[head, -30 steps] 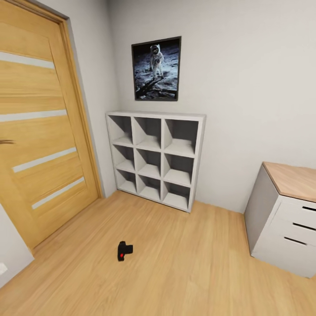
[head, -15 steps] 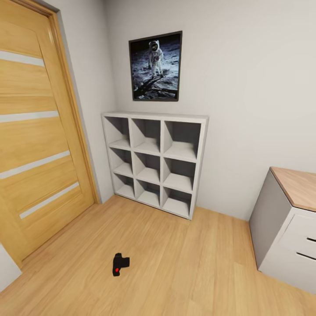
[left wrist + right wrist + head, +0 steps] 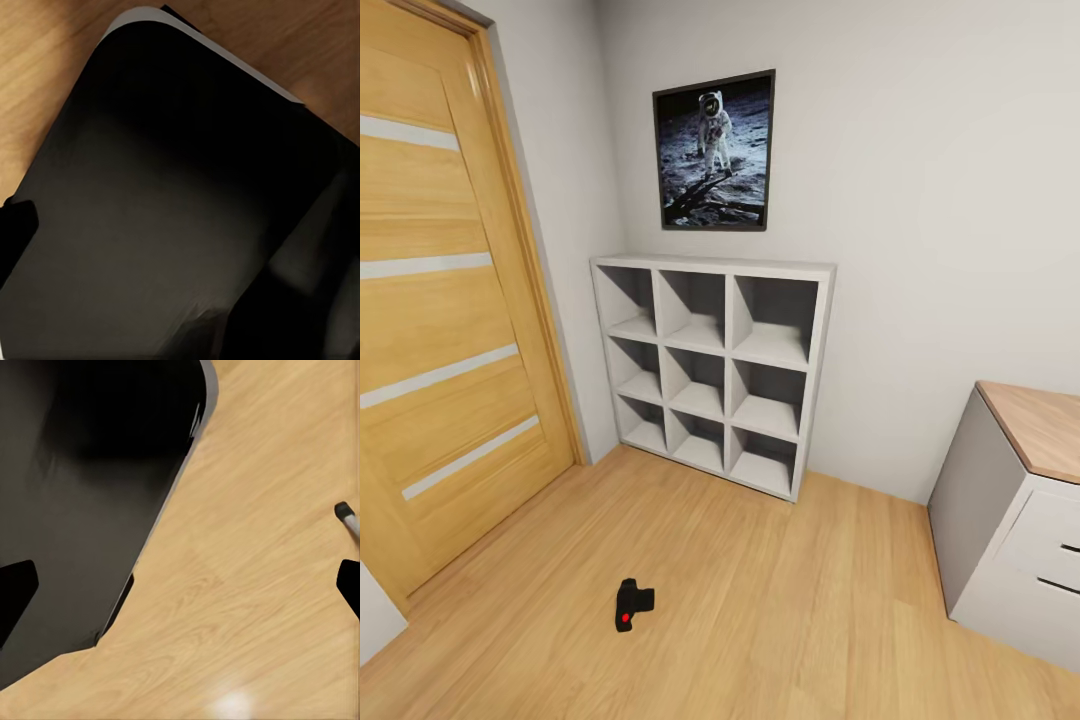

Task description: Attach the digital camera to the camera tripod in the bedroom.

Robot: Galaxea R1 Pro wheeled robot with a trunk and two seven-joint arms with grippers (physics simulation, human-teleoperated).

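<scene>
Home bedroom: wooden door, cube shelf, astronaut poster.

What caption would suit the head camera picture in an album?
A small black digital camera lies on the wood floor before a white cube shelf and astronaut poster.

One digital camera was counted, at the lower centre of the head view on the floor. One shelf unit was seen at the centre, with nine compartments in three rows of three. One framed picture was counted above it, one wooden door at the left, and one drawer cabinet at the right, with two drawer slots visible.
</scene>
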